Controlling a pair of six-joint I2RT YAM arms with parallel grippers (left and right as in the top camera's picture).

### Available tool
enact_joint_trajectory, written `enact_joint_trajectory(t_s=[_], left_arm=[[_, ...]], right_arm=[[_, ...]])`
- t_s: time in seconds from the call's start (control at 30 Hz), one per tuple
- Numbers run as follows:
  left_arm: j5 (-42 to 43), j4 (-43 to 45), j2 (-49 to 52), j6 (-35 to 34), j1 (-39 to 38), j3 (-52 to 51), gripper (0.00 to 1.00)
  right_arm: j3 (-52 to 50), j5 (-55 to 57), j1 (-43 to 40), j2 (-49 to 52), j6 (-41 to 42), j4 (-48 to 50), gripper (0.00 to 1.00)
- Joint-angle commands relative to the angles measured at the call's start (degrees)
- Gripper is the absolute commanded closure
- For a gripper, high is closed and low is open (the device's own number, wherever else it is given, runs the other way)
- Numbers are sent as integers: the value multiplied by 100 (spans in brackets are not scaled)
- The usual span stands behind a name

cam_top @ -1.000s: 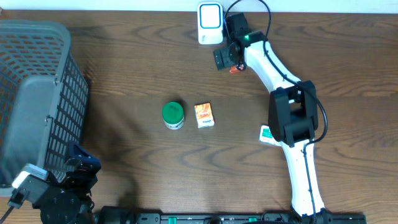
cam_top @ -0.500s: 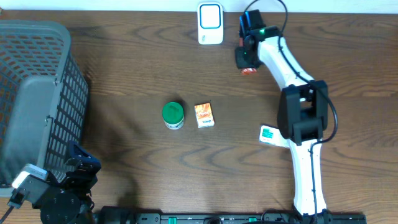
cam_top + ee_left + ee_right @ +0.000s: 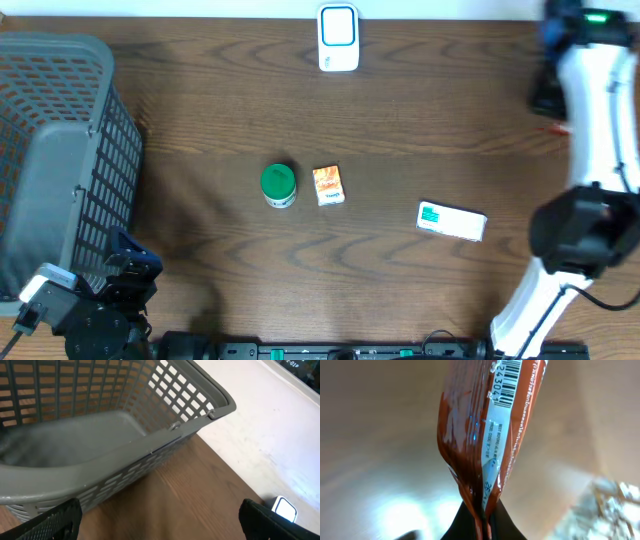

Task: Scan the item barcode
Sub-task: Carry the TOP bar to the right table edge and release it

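Observation:
My right gripper [image 3: 482, 521] is shut on the lower end of a glossy brown packet [image 3: 485, 425]. The packet stands up from the jaws, and the barcode [image 3: 507, 379] on its white label faces the wrist camera. From overhead the right gripper [image 3: 548, 92] hangs at the table's far right edge, well right of the white scanner [image 3: 338, 38] at the back centre. A red sliver of the packet [image 3: 559, 128] shows just below it. My left gripper [image 3: 160, 527] is open and empty, high at the front left beside the basket.
A large grey mesh basket [image 3: 60, 150] fills the left side. Mid-table stand a green-lidded jar [image 3: 278, 185] and a small orange box [image 3: 328, 185]. A white box with teal print [image 3: 452, 221] lies to the right, near the right arm's base.
The right arm has swung from beside the scanner to the far right edge, carrying the packet with it. The left arm has not moved.

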Motion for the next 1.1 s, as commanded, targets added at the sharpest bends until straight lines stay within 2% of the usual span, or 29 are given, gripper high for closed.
enact_joint_trajectory(t_s=[0.0, 0.17, 0.37, 0.4, 0.43, 0.47, 0.5, 0.53, 0.7, 0.83, 0.87, 0.93, 1.03, 1.07], left_arm=[[-35, 2, -13, -7, 20, -11, 2], [-33, 2, -13, -7, 20, -11, 2], [-35, 2, -13, -7, 20, -11, 2], [-35, 2, -13, -7, 20, -11, 2], [-35, 2, -13, -7, 17, -11, 2], [-33, 2, -13, -7, 20, -11, 2], [-35, 2, -13, -7, 20, -11, 2], [-35, 2, -13, -7, 20, -11, 2], [-35, 2, -13, -7, 20, -11, 2], [-35, 2, -13, -7, 20, -11, 2], [-35, 2, -13, -7, 20, -11, 2], [-35, 2, -13, -7, 20, -11, 2], [-35, 2, -13, -7, 20, -11, 2], [-33, 2, -13, -7, 20, -11, 2]], right_arm=[[-273, 719, -885, 225, 282, -63, 99], [-1084, 382, -2050, 225, 278, 363, 99], [-2094, 168, -2973, 225, 118, 1049, 99], [-2138, -111, -3108, 225, 0, 1119, 88], [-2135, -308, -3191, 225, -140, 1165, 52], [-2103, -501, -3279, 214, -306, 1191, 25], [-2055, -651, -3340, 195, -413, 1191, 9], [-1996, -815, -3383, 166, -511, 1178, 1], [-1631, -1974, -3355, -278, -960, 1143, 1], [-1550, -3163, -3064, -1036, -1421, 1130, 1], [-1552, -4015, -2835, -1427, -1987, 1093, 1], [-1552, -4594, -2520, -1779, -2498, 957, 1], [-1600, -4723, -1823, -2225, -3025, 669, 1], [-1698, -4717, -1241, -2455, -3368, 485, 1]])
